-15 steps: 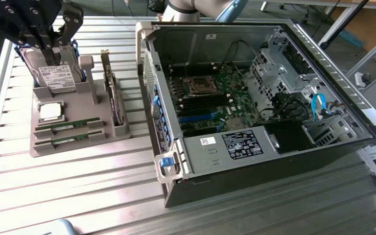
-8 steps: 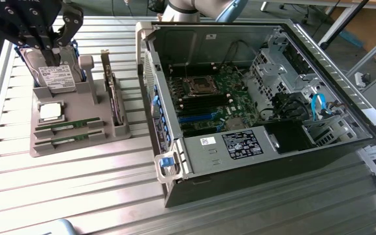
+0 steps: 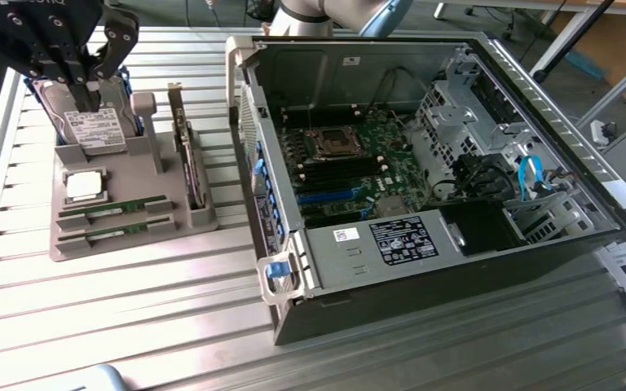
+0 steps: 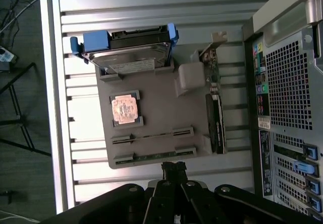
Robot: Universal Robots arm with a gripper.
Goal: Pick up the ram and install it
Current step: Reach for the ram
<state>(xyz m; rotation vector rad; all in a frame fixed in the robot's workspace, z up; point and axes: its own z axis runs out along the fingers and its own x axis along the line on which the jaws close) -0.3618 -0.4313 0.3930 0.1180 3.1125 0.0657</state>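
The gripper's (image 3: 87, 83) fingers (image 4: 170, 172) are pinched together with nothing between them, hanging in the air above the grey holder (image 4: 156, 103). Seen from the wrist, the tips sit over the holder's edge, just beside the ram (image 4: 154, 156), which lies in its slot, untouched. A second green stick (image 4: 151, 135) lies in the next slot, then come the processor (image 4: 125, 108) and the upright hard drive (image 4: 131, 52). The open computer case (image 3: 422, 269) stands to the exterior view's right.

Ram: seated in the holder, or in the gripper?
In the holder. The ram lies in a slot of the grey holder; the gripper hangs shut above it, holding nothing.
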